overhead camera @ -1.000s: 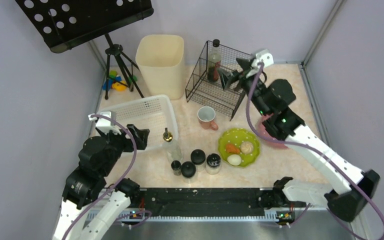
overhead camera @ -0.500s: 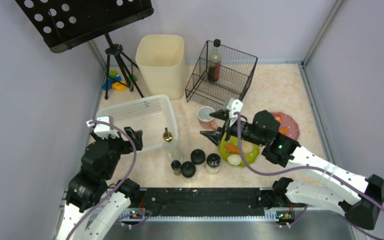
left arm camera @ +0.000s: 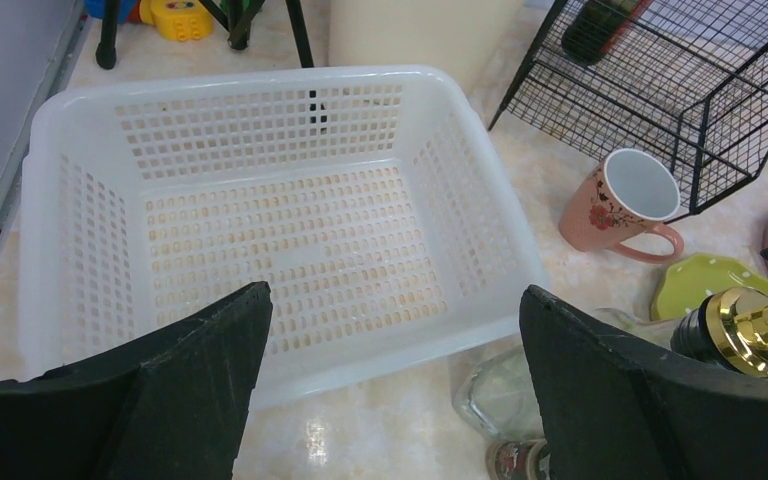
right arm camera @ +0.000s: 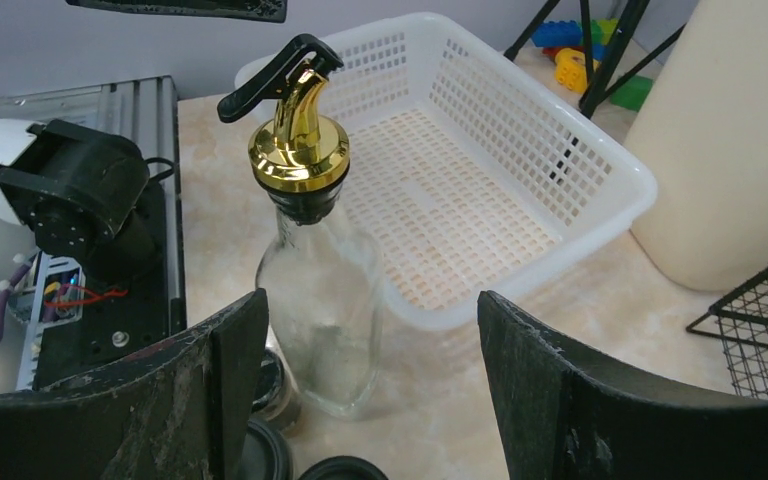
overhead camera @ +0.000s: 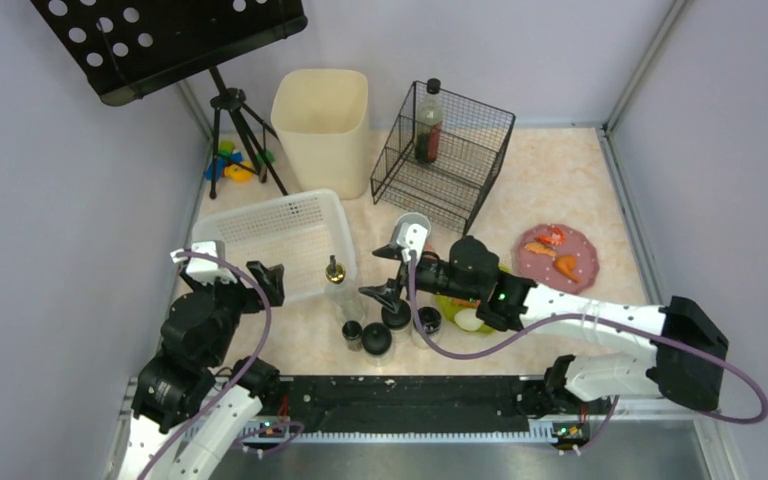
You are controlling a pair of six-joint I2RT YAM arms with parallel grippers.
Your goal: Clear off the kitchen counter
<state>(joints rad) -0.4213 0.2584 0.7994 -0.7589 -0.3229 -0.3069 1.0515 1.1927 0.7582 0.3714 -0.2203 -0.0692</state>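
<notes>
Right gripper (overhead camera: 382, 272) has swung from wire rack (overhead camera: 442, 150) to the glass oil bottle (right arm camera: 320, 290) — jaws wide, empty — pickup likely next.

The right claw (overhead camera: 381, 272), jaws spread, hangs well above the marble-patterned worktop (overhead camera: 560, 180), just beside a gold-capped glass bottle (overhead camera: 341, 292) that stands against a white perforated basket (overhead camera: 260, 208). The left claw (overhead camera: 265, 280), jaws likewise apart, hangs at the basket's near rim. Black-lidded jars (overhead camera: 377, 338) cluster by the bottle. Behind, a wire basket (overhead camera: 450, 195) holds a dark bottle (overhead camera: 427, 125).
</notes>
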